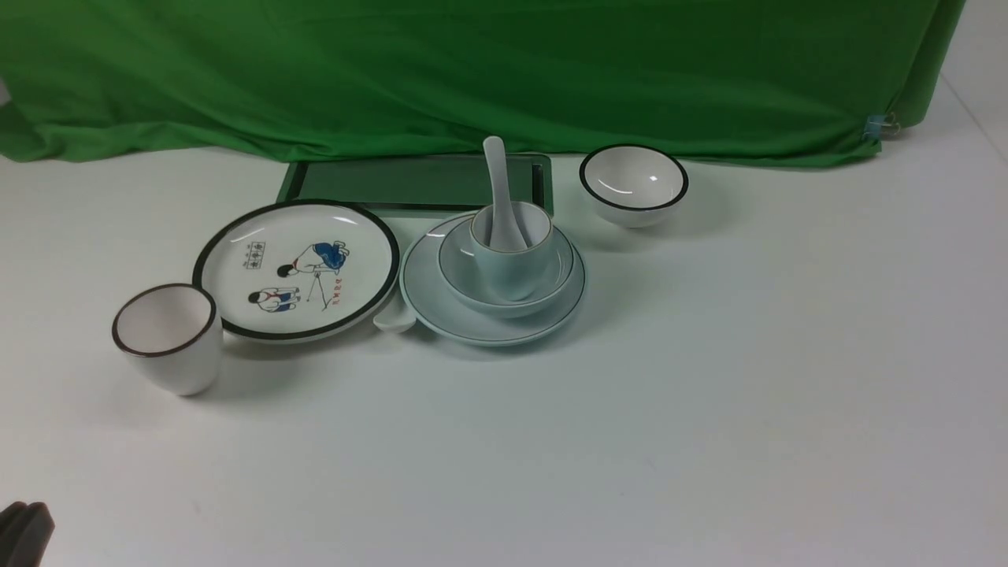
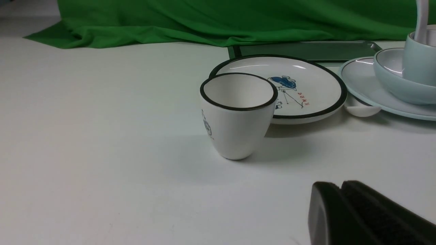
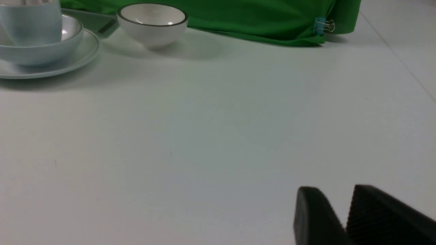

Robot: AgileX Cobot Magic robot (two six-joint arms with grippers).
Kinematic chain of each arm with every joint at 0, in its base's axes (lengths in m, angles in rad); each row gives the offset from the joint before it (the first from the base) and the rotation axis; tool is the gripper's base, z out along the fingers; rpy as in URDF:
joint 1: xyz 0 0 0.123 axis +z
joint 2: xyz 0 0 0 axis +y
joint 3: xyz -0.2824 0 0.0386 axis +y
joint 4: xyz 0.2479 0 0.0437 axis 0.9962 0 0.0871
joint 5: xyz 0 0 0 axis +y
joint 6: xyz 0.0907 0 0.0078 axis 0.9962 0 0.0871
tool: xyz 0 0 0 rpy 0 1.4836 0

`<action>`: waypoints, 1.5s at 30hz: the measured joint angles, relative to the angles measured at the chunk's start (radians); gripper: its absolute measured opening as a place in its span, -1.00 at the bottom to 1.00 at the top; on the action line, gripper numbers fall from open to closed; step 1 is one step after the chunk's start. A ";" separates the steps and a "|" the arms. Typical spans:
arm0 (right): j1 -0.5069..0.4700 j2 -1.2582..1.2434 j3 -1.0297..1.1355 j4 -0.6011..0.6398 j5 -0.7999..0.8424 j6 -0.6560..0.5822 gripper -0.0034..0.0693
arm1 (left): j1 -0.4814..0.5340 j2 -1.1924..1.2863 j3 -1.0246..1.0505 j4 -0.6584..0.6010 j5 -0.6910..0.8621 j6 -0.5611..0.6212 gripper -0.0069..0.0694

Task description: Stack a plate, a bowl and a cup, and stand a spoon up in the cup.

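1. We see the pale blue-green plate (image 1: 449, 315) mid-table, carrying the bowl (image 1: 465, 276), the cup (image 1: 512, 272) and the upright white spoon (image 1: 498, 189).
2. Our left gripper (image 2: 340, 190) hovers above the table, clenched on nothing, near the white cup (image 2: 236, 115).
3. Our right gripper (image 3: 344, 204) is parted slightly, holding nothing.

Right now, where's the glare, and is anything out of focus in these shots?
Front view: small bright glints inside the black-rimmed white bowl and on the pale plate rim; soft shadows under the dishes. Left wrist view: the left gripper is blurred in the foreground. Right wrist view: the right gripper likewise looks soft.
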 joint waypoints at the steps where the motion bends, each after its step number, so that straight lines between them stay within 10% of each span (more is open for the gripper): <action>1: 0.000 0.000 0.000 0.000 0.000 0.000 -0.34 | 0.000 0.000 0.000 0.000 0.000 0.000 -0.84; 45: 0.000 0.000 0.000 0.000 0.000 0.000 -0.24 | 0.000 0.000 0.000 0.000 0.000 0.002 -0.84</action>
